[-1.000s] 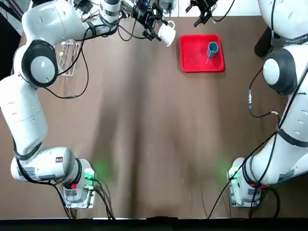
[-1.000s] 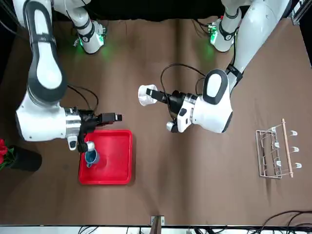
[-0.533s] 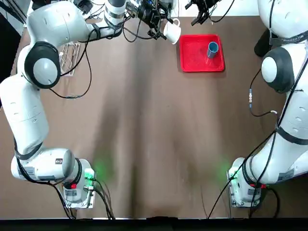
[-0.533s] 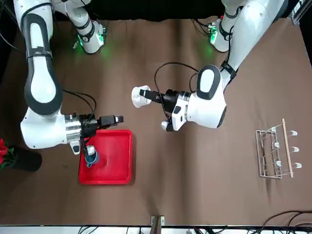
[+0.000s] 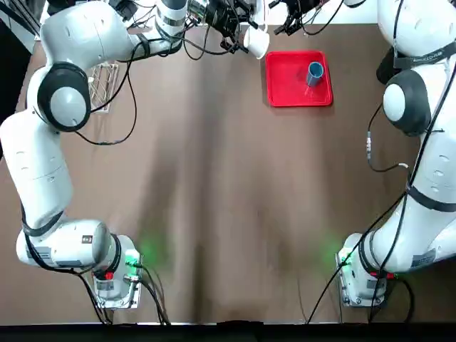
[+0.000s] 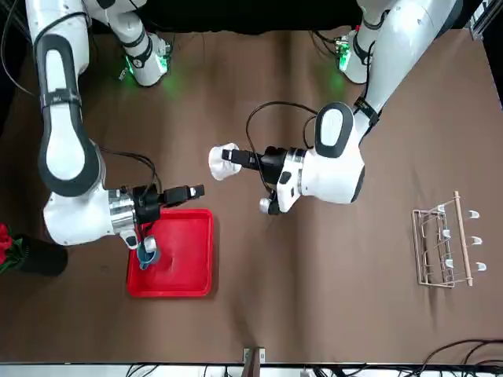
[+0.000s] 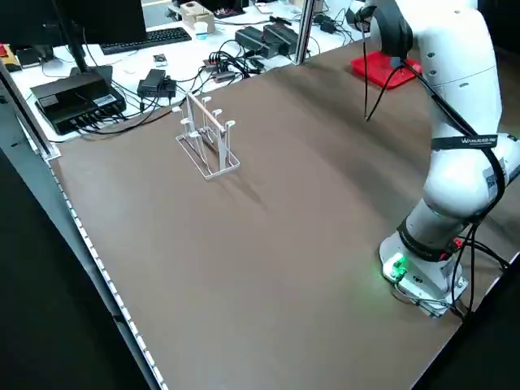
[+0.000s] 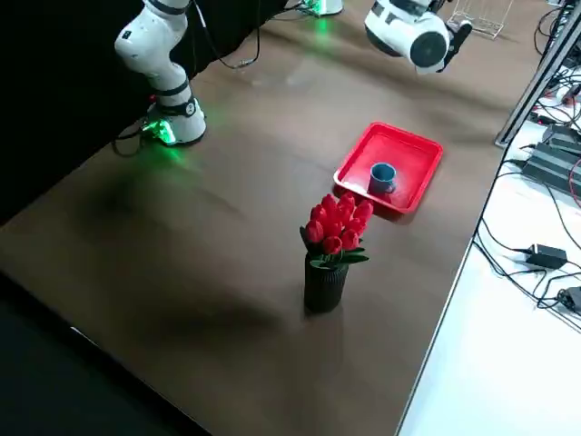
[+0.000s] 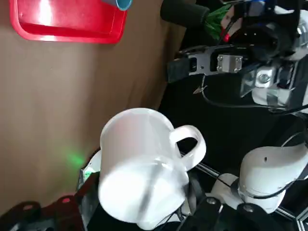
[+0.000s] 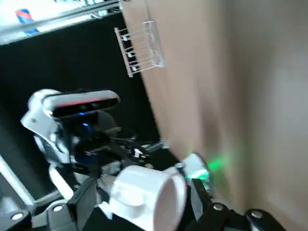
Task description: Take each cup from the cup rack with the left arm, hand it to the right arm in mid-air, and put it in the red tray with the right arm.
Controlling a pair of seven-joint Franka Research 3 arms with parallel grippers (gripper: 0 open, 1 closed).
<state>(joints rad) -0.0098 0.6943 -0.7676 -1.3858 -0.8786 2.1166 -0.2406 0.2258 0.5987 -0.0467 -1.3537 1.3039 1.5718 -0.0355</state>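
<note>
Above the table, your left gripper grips the white cup, handle free, while your right gripper waits nearby, fingers spread wide and holding nothing. Line those fingers up astride the cup's wall, ease in without nudging it, close firmly, and only then release the left. The blue cup stands in the red tray, so leave it room.
</note>
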